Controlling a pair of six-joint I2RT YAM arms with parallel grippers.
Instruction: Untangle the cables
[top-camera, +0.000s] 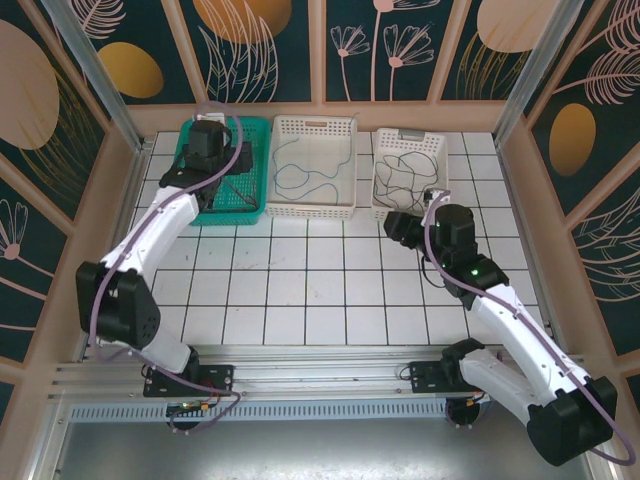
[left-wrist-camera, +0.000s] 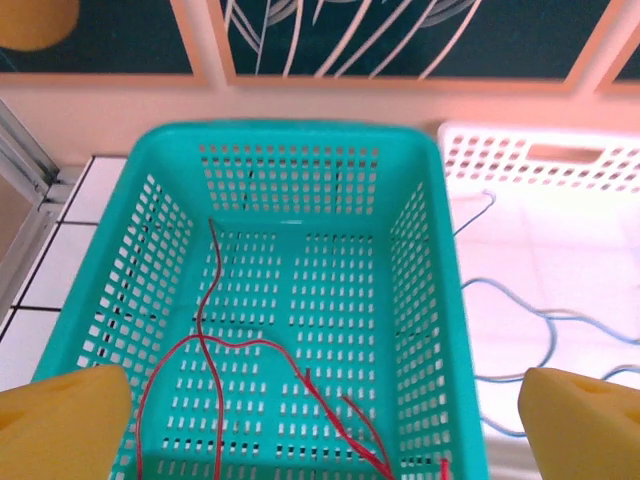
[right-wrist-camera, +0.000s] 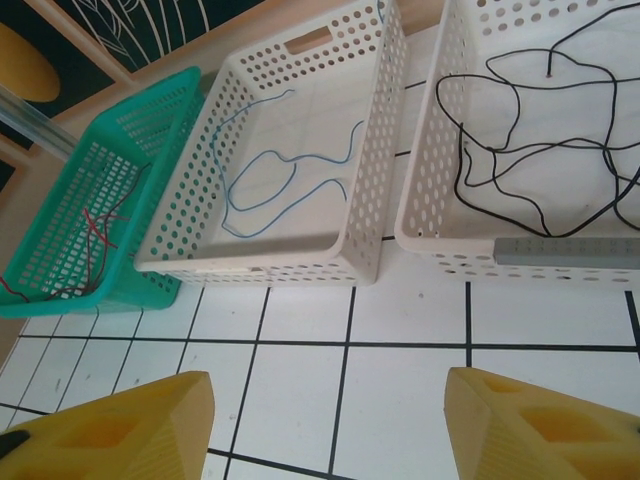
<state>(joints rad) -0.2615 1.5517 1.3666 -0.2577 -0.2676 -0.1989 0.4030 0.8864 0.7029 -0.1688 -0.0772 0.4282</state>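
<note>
A red cable (left-wrist-camera: 205, 340) lies loose on the floor of the green basket (left-wrist-camera: 300, 150). My left gripper (left-wrist-camera: 325, 430) hangs high above it, open wide, with nothing between its yellow fingers (left-wrist-camera: 60, 415). In the middle white basket (right-wrist-camera: 370, 130) a blue cable (right-wrist-camera: 290, 170) lies in loops. The right white basket (right-wrist-camera: 430, 170) holds a black cable (right-wrist-camera: 530, 150) in tangled loops. My right gripper (right-wrist-camera: 330, 425) is open over bare tiles in front of the white baskets and holds nothing. From above, the left gripper (top-camera: 238, 160) is over the green basket and the right gripper (top-camera: 397, 228) is just in front of the right basket.
The three baskets stand side by side along the back of the tiled table (top-camera: 300, 280). A grey strip (right-wrist-camera: 570, 252) lies on the front rim of the right basket. Patterned walls and metal posts (top-camera: 110, 90) enclose the table.
</note>
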